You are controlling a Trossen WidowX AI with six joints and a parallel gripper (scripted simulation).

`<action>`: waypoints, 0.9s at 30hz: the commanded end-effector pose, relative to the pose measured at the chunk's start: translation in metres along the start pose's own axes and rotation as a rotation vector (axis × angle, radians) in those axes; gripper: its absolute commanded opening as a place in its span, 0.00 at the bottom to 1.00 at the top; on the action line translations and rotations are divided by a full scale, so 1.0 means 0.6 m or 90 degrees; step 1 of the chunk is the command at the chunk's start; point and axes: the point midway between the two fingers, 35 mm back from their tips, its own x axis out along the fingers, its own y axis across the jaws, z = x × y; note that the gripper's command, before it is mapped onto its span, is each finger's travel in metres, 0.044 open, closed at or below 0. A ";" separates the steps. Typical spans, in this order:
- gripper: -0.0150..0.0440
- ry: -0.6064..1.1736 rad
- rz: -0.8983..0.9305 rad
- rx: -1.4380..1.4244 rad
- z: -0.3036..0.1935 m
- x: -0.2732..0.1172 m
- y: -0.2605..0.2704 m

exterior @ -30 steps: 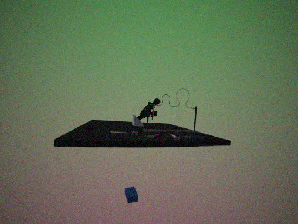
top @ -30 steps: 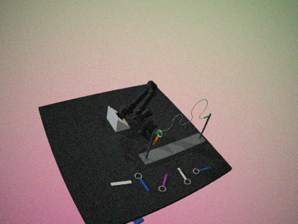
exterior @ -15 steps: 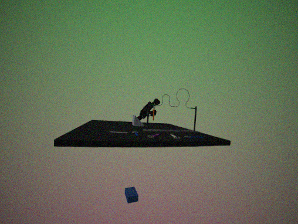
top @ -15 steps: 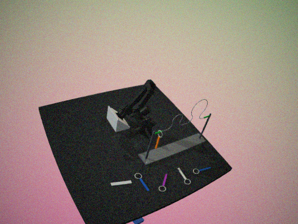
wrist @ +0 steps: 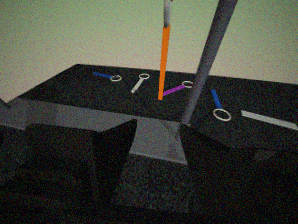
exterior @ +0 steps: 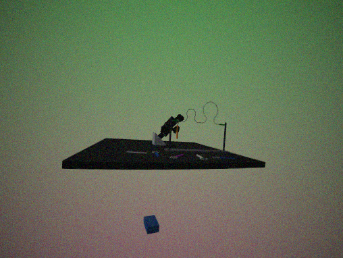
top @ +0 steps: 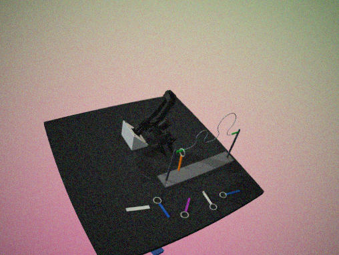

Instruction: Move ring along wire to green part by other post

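Observation:
The orange handle (top: pixel 180 163) (exterior: pixel 177 131) (wrist: pixel 164 62) hangs straight down from its pale ring (wrist: pixel 167 16), which hangs around the wire at the green part (top: pixel 178 151) beside the near-left post (top: pixel 170 168) (wrist: pixel 207 60). The thin grey wire (exterior: pixel 210 102) curves over to the other green part (top: pixel 235 133) (exterior: pixel 222 124) at the far post (top: pixel 233 143) (exterior: pixel 225 136). My gripper (wrist: pixel 158 125) is open, with nothing between its fingers. In the wrist view the handle's lower end is beyond and above the fingertips, apart from them. The ring's top is out of the wrist view.
A grey base strip (top: pixel 200 169) joins the posts. Loose rings with blue (top: pixel 164 210), purple (top: pixel 187 205) and white (top: pixel 207 197) handles and a pale bar (top: pixel 137 208) lie near the table's front. A pale wedge (top: pixel 128 135) (exterior: pixel 157 139) stands by the arm.

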 end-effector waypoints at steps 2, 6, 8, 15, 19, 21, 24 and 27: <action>0.84 -0.005 0.000 -0.002 0.000 -0.053 0.001; 1.00 -0.005 0.000 -0.002 -0.002 -0.062 0.001; 1.00 -0.005 0.000 -0.002 -0.002 -0.062 0.001; 1.00 -0.005 0.000 -0.002 -0.002 -0.062 0.001; 1.00 -0.005 0.000 -0.002 -0.002 -0.062 0.001; 1.00 -0.005 0.000 -0.002 -0.002 -0.062 0.001; 1.00 -0.005 0.000 -0.002 -0.002 -0.062 0.001; 1.00 -0.005 0.000 -0.002 -0.002 -0.062 0.001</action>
